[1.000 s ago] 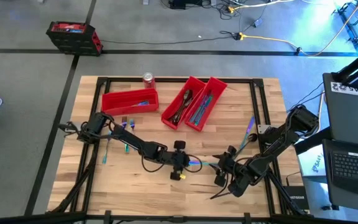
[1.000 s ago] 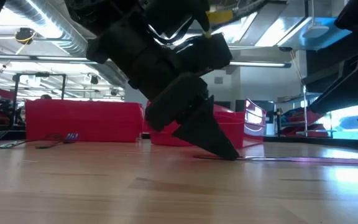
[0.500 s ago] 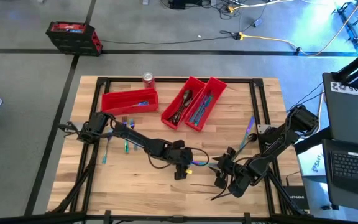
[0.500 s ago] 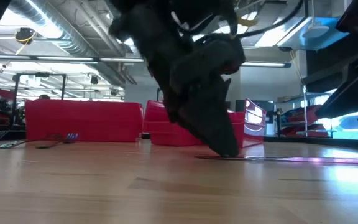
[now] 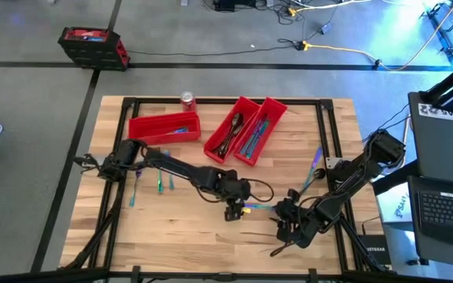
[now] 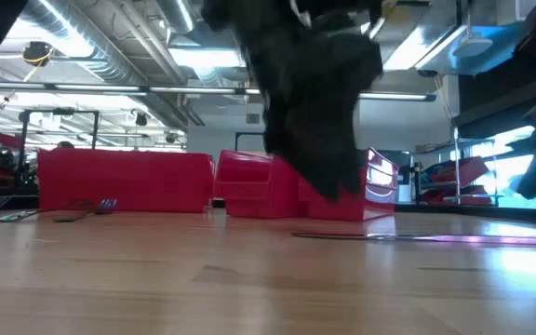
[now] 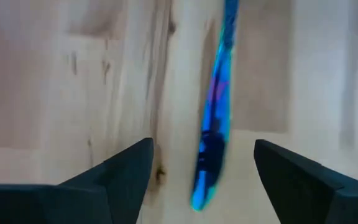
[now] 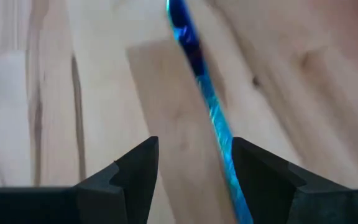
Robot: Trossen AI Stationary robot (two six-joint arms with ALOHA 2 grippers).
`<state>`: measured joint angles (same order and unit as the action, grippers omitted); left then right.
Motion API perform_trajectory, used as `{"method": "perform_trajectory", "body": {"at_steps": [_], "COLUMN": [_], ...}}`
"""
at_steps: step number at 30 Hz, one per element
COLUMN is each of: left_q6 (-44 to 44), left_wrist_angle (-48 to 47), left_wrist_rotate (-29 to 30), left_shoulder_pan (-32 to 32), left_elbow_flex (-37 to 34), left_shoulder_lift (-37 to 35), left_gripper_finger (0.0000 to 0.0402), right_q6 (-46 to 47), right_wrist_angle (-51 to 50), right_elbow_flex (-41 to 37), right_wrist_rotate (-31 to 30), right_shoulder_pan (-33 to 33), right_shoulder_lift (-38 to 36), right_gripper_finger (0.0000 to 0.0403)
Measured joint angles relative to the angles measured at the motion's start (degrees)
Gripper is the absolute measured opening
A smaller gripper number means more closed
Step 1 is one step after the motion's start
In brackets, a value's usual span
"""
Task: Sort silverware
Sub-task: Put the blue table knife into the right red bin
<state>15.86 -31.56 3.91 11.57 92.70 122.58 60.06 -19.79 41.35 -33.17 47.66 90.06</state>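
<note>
Hanging above the wooden surface (image 5: pixel 171 228), the left pincer (image 7: pixel 202 171) stands open and empty, with a blue knife (image 7: pixel 219 106) lying flat between its fingers, its far end cut off. Just beside it, the right pincer (image 8: pixel 194 165) is open too, the same knife beneath. Low down, the left one is a dark blur.

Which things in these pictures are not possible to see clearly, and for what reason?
- Blue utensil: both wrist views are blurred, and the edges cut it off, so fork, knife or spoon is unclear.
- Low view: the left arm hides part of the red bins.
- High view: the silverware in the bins is too small to count.
</note>
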Motion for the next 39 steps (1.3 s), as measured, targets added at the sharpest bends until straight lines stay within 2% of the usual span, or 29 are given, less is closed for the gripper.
{"method": "perform_trajectory", "body": {"at_steps": [4,14,24,33,39], "left_q6": [-2.53,-8.98,-10.36,-8.74,-7.68], "left_wrist_angle": [-1.92,-9.28,-10.71,-11.48,-12.83], "left_wrist_rotate": [-0.14,-0.13,0.37,4.99,1.42], "left_shoulder_pan": [0.69,0.64,1.16,3.45,2.69], "left_elbow_flex": [3.46,14.72,14.91,14.76,14.76], "left_shoulder_lift": [3.61,11.30,11.90,11.94,11.96], "left_gripper_finger": [0.0267,0.0259,0.0239,0.0239,0.0233], "right_q6": [0.29,0.23,-0.12,-0.36,-0.34], "right_wrist_angle": [-2.89,-4.54,-5.41,-5.90,-6.16], "right_elbow_flex": [1.62,2.59,2.59,2.59,2.59], "right_wrist_rotate": [2.70,3.01,2.98,2.80,2.80], "right_shoulder_pan": [-0.02,0.00,0.00,0.00,-0.07], "right_shoulder_lift": [0.00,-0.04,-0.02,-0.02,-0.02], "right_gripper_finger": [0.0189,0.0189,0.0189,0.0188,0.0188]}}
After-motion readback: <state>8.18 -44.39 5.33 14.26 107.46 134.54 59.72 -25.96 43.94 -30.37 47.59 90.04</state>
